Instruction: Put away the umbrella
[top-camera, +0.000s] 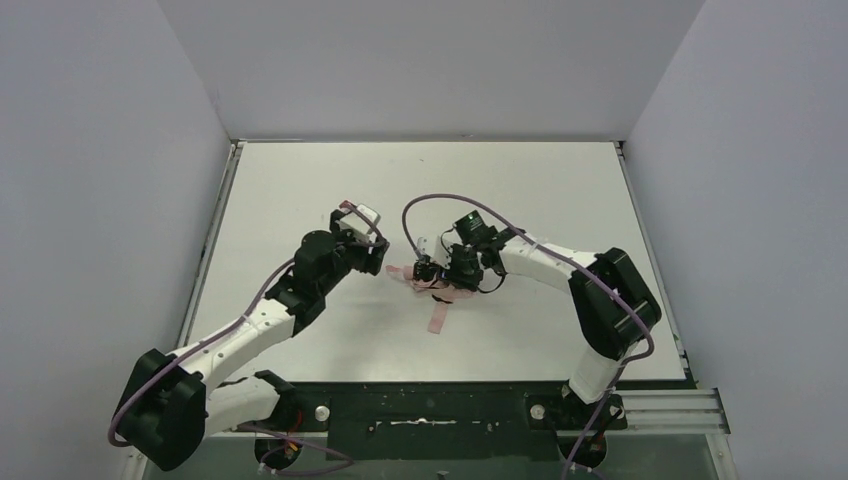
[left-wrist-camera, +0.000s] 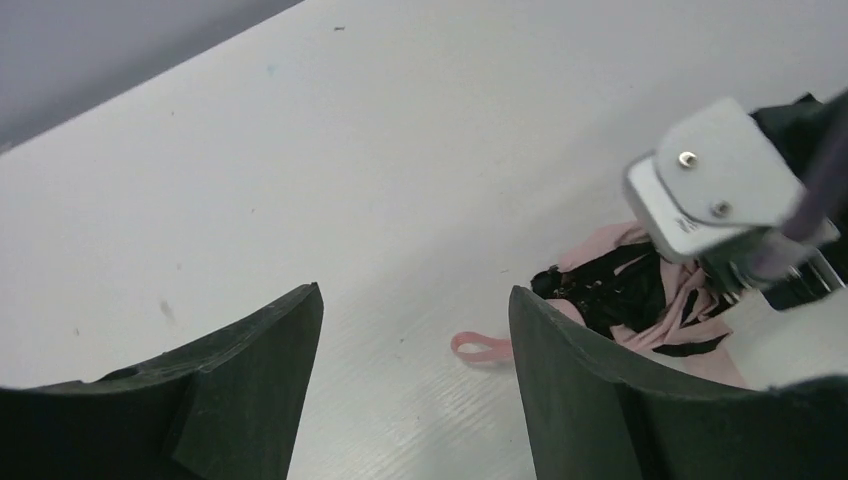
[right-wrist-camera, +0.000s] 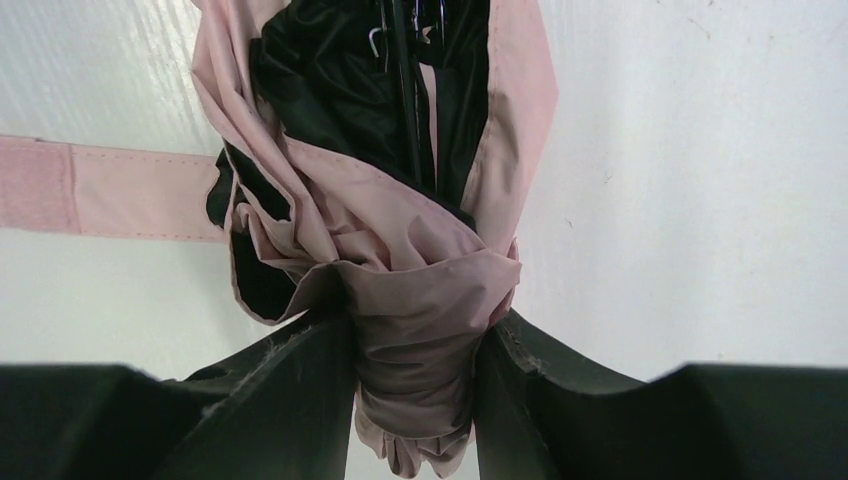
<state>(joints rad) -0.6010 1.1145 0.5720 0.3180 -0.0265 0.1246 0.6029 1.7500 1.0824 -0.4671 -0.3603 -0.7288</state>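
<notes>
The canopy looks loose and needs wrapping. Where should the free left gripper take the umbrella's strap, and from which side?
Probably near the free end of the strap: it lies flat on the table, clear of the bunched umbrella that the right gripper pinches. The open left gripper should come down from above on its own side, jaws across the strap's width.

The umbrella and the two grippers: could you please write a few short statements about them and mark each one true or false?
1. The right gripper is shut on the umbrella's pink fabric. True.
2. The left gripper holds the strap. False: it is open and empty.
3. The umbrella is spread wide open. False: its fabric is bunched together.
4. The strap lies flat on the table. True.
</notes>
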